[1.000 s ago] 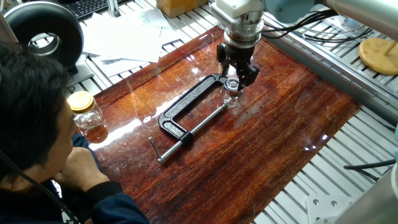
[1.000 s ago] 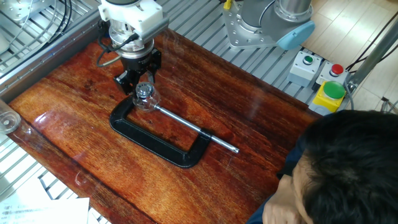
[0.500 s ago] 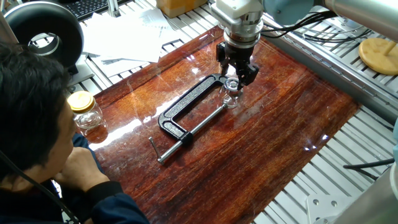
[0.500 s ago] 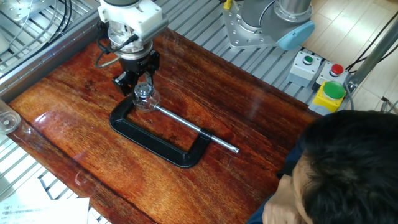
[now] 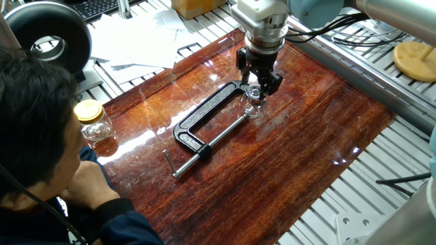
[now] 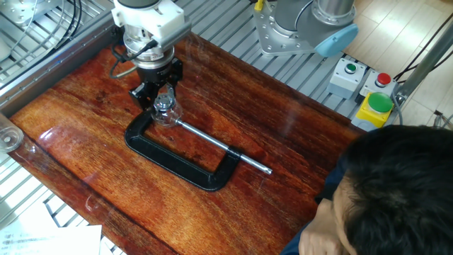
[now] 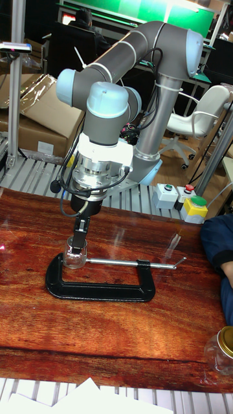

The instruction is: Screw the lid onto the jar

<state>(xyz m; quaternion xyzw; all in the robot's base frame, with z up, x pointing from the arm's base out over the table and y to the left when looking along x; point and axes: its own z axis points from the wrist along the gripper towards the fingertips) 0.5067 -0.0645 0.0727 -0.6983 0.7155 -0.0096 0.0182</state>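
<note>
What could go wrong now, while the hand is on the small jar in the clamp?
1. The lid is clear and tiny, so a crooked seat on the jar is hard to spot; it may cross-thread.
2. The C-clamp only lies on the table; a turn of the hand could swing it.

Counter (image 5: pixel 293 163): glossy red-brown wood top w/ overhead glare, set on ribbed aluminium frame (image 6: pixel 233 35). White swivel chair (image 7: pixel 194 123) behind. Cardboard boxes (image 7: pixel 39 113) at left. Green panel (image 7: pixel 139 11) on far wall. Loose papers (image 5: pixel 139 37) beside counter.
</note>
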